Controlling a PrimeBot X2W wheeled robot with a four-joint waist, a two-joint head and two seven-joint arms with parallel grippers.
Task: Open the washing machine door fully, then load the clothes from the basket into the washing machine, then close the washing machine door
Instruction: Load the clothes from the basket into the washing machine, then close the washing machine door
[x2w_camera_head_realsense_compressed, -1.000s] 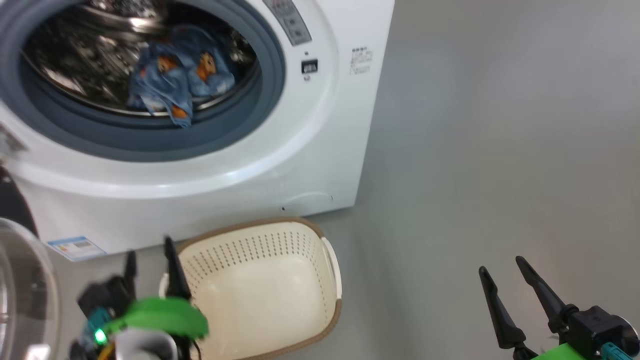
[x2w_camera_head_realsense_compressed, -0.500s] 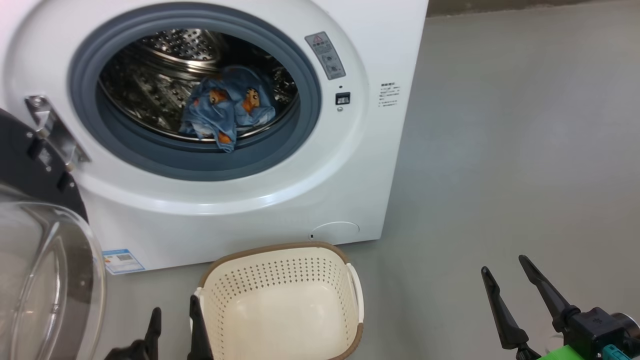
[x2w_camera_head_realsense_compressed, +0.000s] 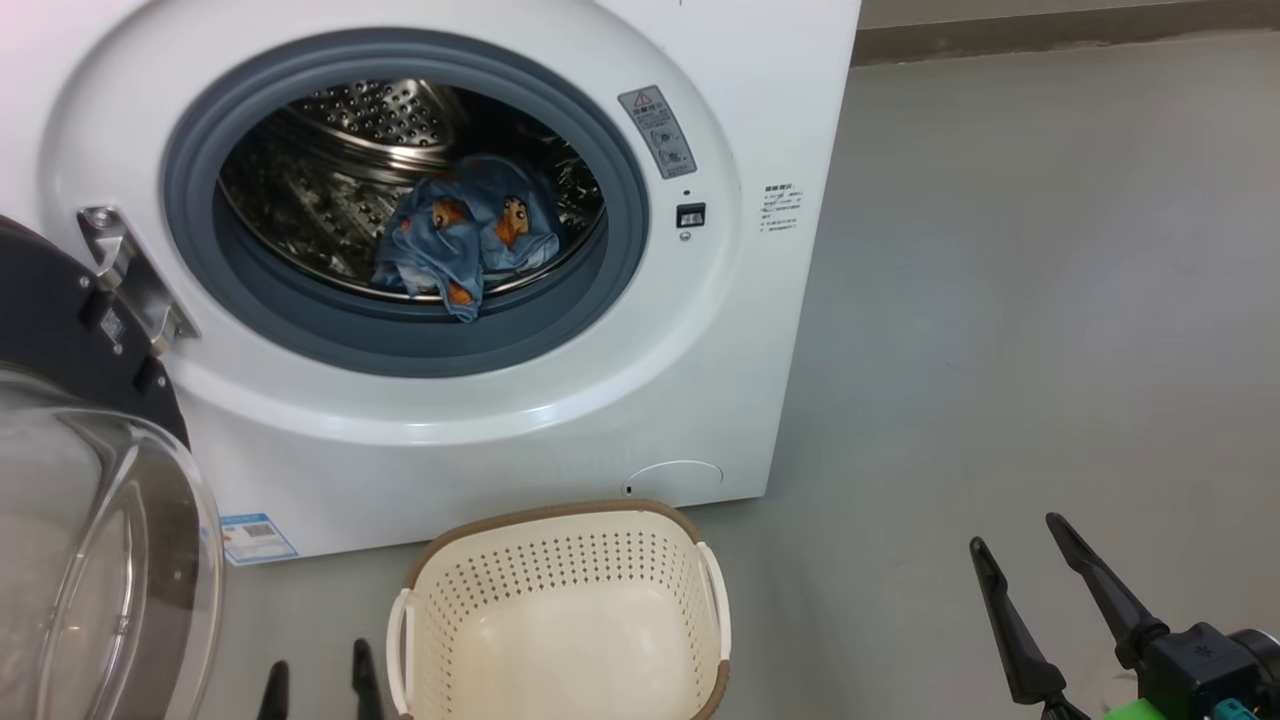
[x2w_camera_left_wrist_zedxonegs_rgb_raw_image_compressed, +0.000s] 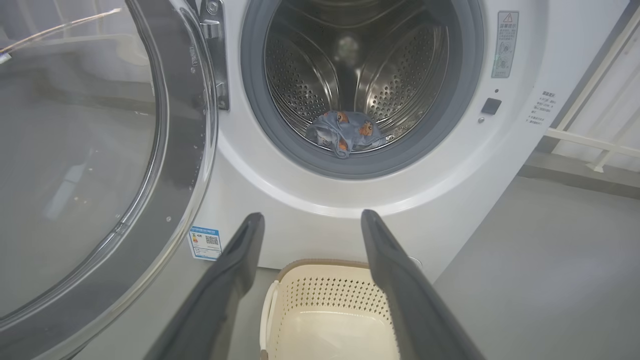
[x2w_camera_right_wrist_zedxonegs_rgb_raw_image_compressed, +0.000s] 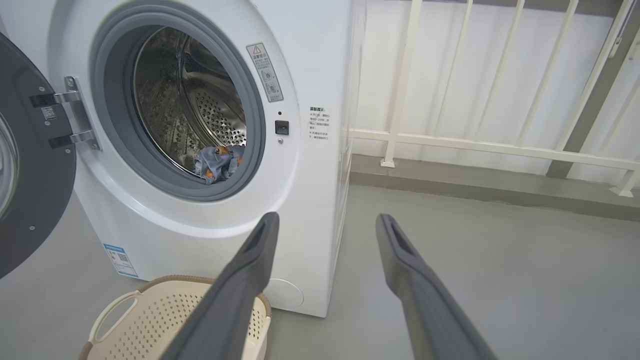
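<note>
The washing machine (x2w_camera_head_realsense_compressed: 500, 440) stands with its drum open. The washing machine door (x2w_camera_head_realsense_compressed: 60, 330) is swung wide to the left, its glass bowl bulging toward me. Light blue clothes (x2w_camera_head_realsense_compressed: 465, 240) with orange prints lie in the steel drum, near its front lip. The basket (x2w_camera_head_realsense_compressed: 560, 520) sits on the floor before the machine and holds nothing. My left gripper (x2w_camera_head_realsense_compressed: 320, 665) is open just left of the basket. My right gripper (x2w_camera_head_realsense_compressed: 1017, 533) is open over bare floor, far right. In the wrist views, both the left gripper (x2w_camera_left_wrist_zedxonegs_rgb_raw_image_compressed: 311, 216) and the right gripper (x2w_camera_right_wrist_zedxonegs_rgb_raw_image_compressed: 327, 216) have nothing between their fingers.
A grey floor (x2w_camera_head_realsense_compressed: 1000, 300) stretches to the right of the machine. A white railing (x2w_camera_right_wrist_zedxonegs_rgb_raw_image_compressed: 450, 140) runs along the wall behind it. The open door (x2w_camera_left_wrist_zedxonegs_rgb_raw_image_compressed: 175, 150) takes up the space left of the basket (x2w_camera_left_wrist_zedxonegs_rgb_raw_image_compressed: 325, 300).
The head camera has tilted up, showing more of the machine's front. My left gripper has drawn back to the bottom edge beside the basket. The right gripper has risen a little and turned slightly.
</note>
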